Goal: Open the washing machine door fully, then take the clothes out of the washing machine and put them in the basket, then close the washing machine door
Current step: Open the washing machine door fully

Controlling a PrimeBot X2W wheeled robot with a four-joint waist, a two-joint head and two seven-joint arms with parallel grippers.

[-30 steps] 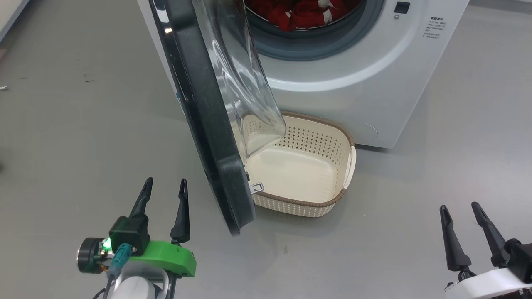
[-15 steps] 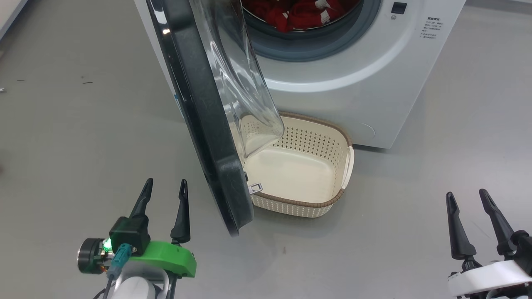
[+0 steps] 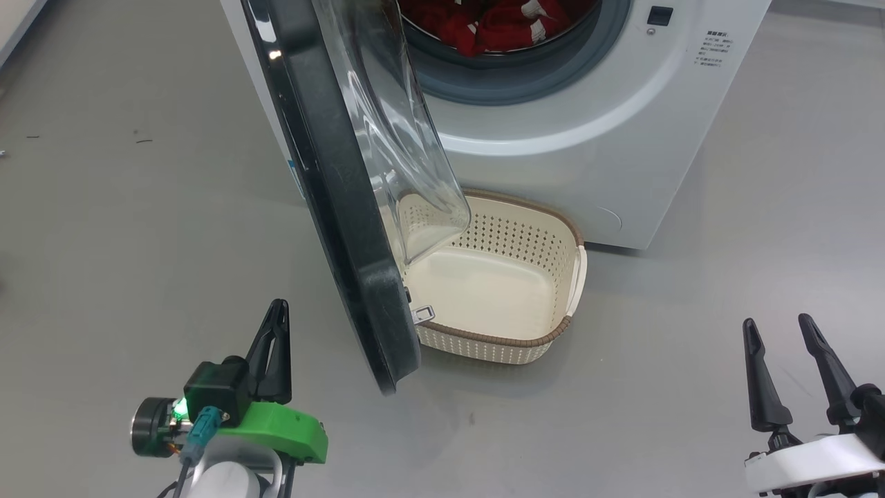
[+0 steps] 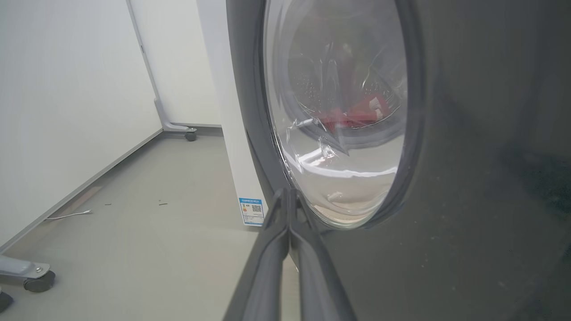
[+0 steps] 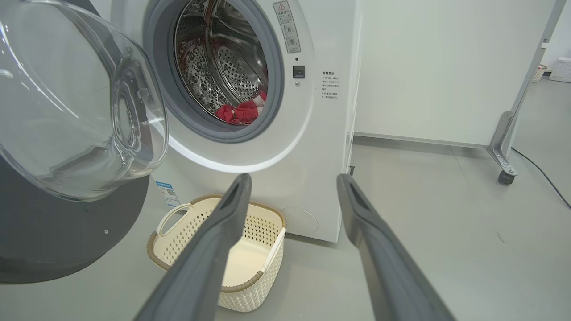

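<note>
Floor: smooth grey floor, carrying the machine and the basket.
Washing machine: big white front-loading washer with a grey rubber ring around a perforated steel drum; it stands on the floor ahead of the robot, its round mouth uncovered.
Door: large round washing machine door with a wide glossy black rim and a bulging clear glass bowl. It is hinged at the machine's left and swung out toward the robot, part open. In the head view its lower edge hangs over the left end of the basket. The left wrist view faces its dark outer side.
Basket: small cream plastic basket with perforated sides, a brown woven-look rim and side handles. It sits on the floor just in front of the machine, below the drum mouth, its bare cream bottom showing.
Clothes: red garments with white stripes, lying in the bottom of the drum.
Right gripper: right gripper at the lower right, well apart from the machine, its two long dark fingers spread wide with nothing between them.
Left gripper: left gripper at the lower left, near the door's black rim, fingers pressed together on nothing.
Label: small blue label at the machine's lower left corner.
</note>
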